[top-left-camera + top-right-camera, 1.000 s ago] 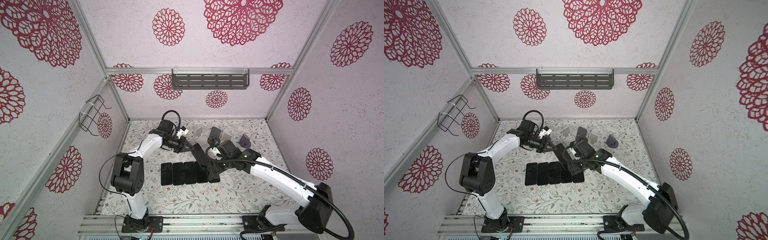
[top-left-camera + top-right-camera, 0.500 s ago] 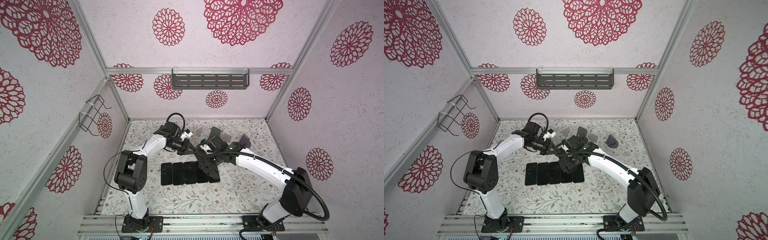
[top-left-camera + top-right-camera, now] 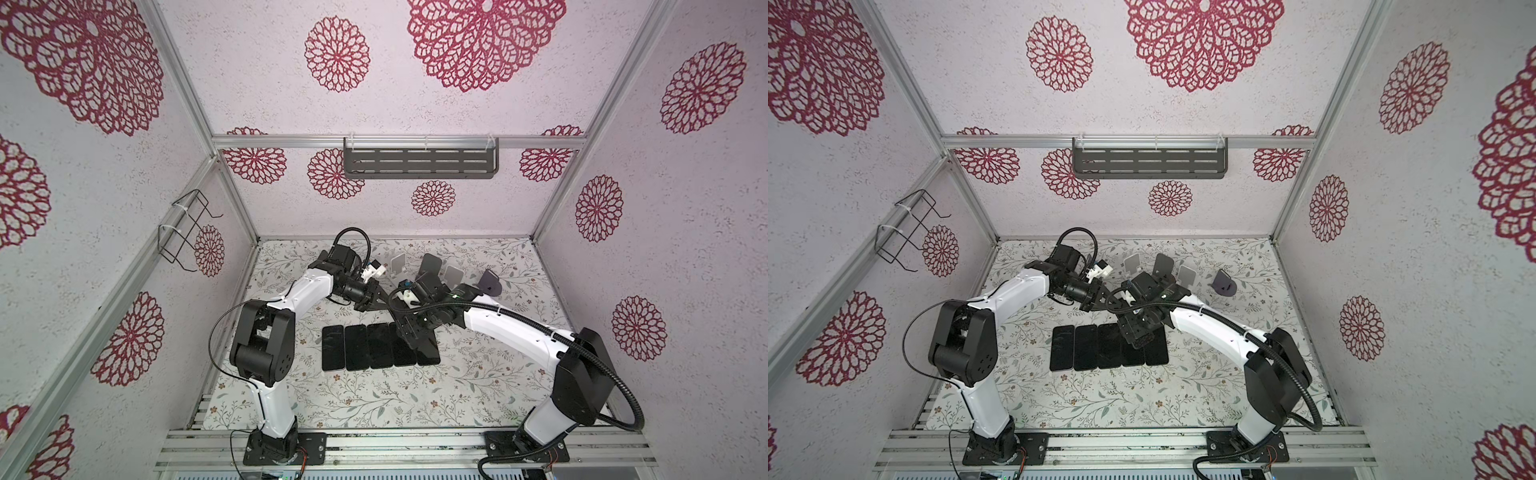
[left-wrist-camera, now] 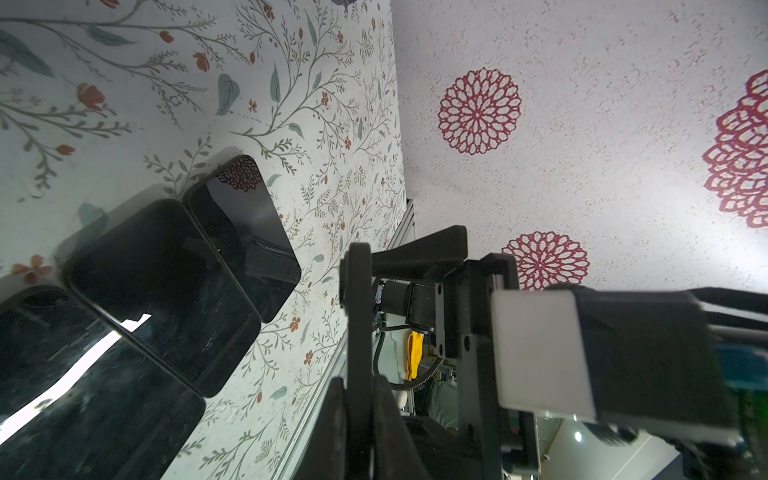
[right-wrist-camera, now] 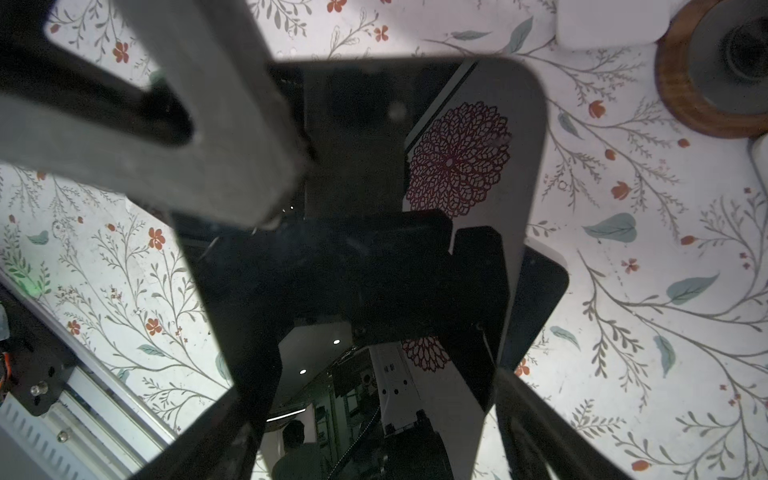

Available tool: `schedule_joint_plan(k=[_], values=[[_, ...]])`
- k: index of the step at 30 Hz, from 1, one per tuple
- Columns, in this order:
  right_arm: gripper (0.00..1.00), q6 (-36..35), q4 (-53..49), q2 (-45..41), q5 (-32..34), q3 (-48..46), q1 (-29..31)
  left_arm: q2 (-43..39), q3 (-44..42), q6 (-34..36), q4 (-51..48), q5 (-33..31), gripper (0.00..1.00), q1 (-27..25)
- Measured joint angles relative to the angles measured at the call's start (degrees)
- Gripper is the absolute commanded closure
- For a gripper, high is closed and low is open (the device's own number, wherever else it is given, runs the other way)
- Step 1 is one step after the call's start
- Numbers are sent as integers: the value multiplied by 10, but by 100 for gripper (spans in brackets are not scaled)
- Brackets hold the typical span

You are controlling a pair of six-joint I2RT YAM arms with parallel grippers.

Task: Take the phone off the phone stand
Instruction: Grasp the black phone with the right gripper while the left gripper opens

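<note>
My left gripper (image 3: 368,296) (image 4: 360,382) is shut on a black phone, held above the mat behind the row of phones. My right gripper (image 3: 415,338) (image 5: 370,374) points down just right of it. It is wide open and closing on the same glossy black phone (image 5: 469,166), one finger beside each long edge. In the right wrist view my left gripper's finger crosses the phone's far left corner. Another phone (image 5: 540,299) lies under the held one.
Several black phones (image 3: 355,347) (image 3: 1086,347) (image 4: 166,291) lie side by side mid-mat. At the back stand white stands (image 3: 398,262) (image 3: 454,274), a black one (image 3: 430,262) and a dark purple one (image 3: 490,282). A grey shelf (image 3: 419,160) hangs on the back wall, a wire basket (image 3: 183,232) on the left.
The right gripper went back toward the left gripper half a second ago and has stayed there since. The left gripper stays shut, almost in place.
</note>
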Motion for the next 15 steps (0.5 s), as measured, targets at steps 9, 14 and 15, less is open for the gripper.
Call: schedule_joint_plan(k=[9,14,15], values=[[32,-3,3,1,-13,0,-3,0,2,4,1,0,100,0],[37,-4,5,1,-15,0,-5,0,3,4,2,-1,100,0],[37,-4,5,1,-15,0,-5,0,3,4,2,-1,100,0]])
